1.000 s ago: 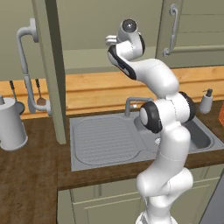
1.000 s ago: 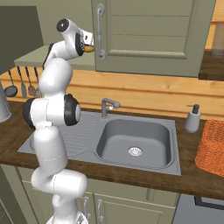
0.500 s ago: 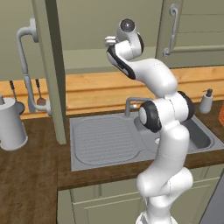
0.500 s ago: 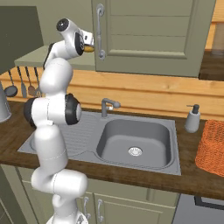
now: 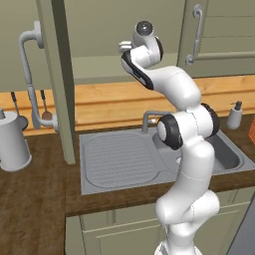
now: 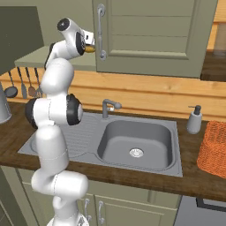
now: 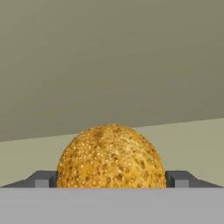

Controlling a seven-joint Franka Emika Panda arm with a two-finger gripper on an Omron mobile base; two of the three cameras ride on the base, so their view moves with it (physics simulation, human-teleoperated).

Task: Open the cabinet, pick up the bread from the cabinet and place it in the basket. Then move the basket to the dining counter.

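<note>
Bread (image 7: 111, 156) is sitting right in front of the gripper (image 7: 111, 179), between its two fingertips (image 7: 43, 178), on the pale shelf of the cabinet (image 6: 31, 57). The jaws are standing wide, one tip on each side of the bread and very close to it; I cannot tell if they are touching it. The bread is resting on the shelf, not lifted. In the right base view a small golden part of it (image 6: 90, 49) is showing just beyond the gripper's end. The arm is reaching up and forward into the open cabinet, whose door (image 5: 59, 79) is standing edge-on to the gripper's left, with a long curved handle (image 5: 31, 79). To the gripper's right a closed door (image 6: 154, 35) is hanging, with a grey bar handle (image 6: 101, 31). Far below the gripper a grey sink (image 6: 132, 143) is lying in the dark worktop (image 6: 132, 178). The basket (image 6: 214, 149) is standing on this worktop, low and far to the gripper's right, well apart from the bread, beside a soap dispenser (image 6: 193, 119). A grey paper towel roll is standing low to the gripper's left.
</note>
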